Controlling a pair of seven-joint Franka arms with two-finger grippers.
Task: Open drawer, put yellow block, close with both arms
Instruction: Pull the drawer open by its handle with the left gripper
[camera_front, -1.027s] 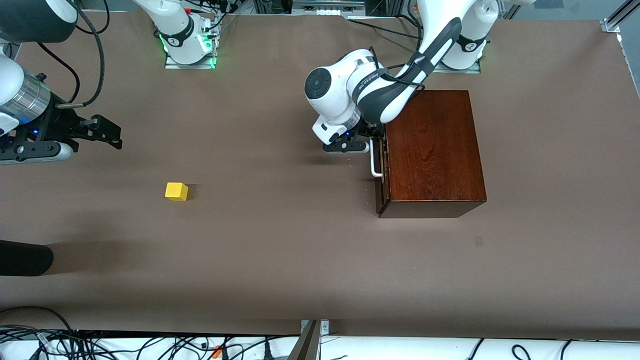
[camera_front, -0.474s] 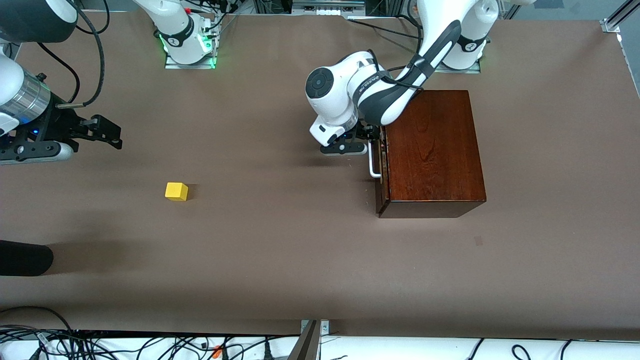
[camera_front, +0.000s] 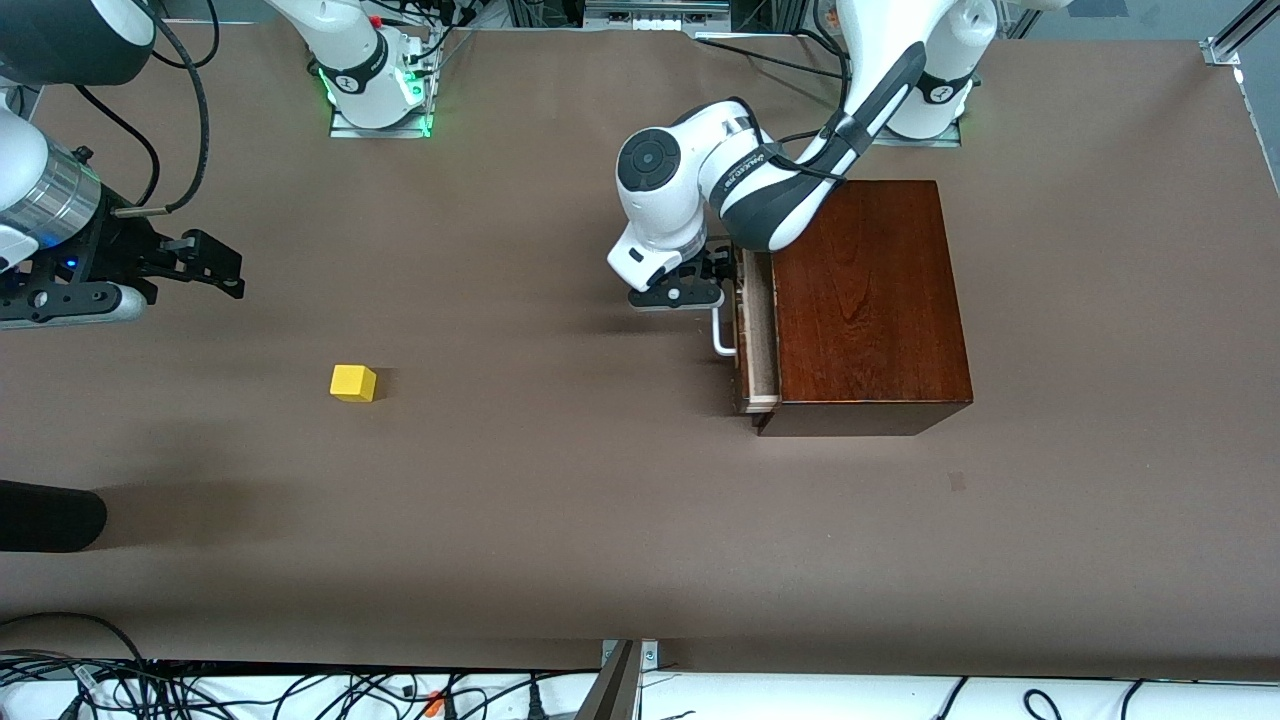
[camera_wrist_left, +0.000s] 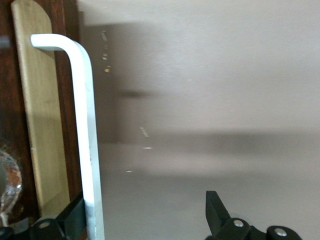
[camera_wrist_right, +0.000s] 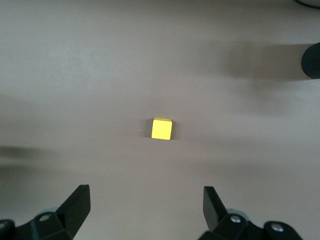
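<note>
The dark wooden box (camera_front: 865, 300) stands toward the left arm's end of the table. Its drawer (camera_front: 758, 345) is pulled out a little, showing a strip of pale wood (camera_wrist_left: 42, 130). My left gripper (camera_front: 715, 275) is at the white handle (camera_front: 722, 338), open. One of its fingers (camera_wrist_left: 74, 216) is hooked between the handle bar (camera_wrist_left: 87, 150) and the drawer front, the other stands well clear of it. The yellow block (camera_front: 353, 383) lies on the bare table toward the right arm's end. My right gripper (camera_front: 215, 265) hovers open and empty, with the block (camera_wrist_right: 162, 129) ahead of its fingertips.
A black rounded object (camera_front: 50, 515) juts in at the right arm's end, nearer the front camera than the block, and shows in the right wrist view (camera_wrist_right: 312, 60). Cables run along the table's front edge (camera_front: 300, 690). The arm bases (camera_front: 375, 90) stand along the back.
My left gripper has moved toward the right arm's end with the handle, and the drawer has slid out a short way. The right arm and the block have not moved.
</note>
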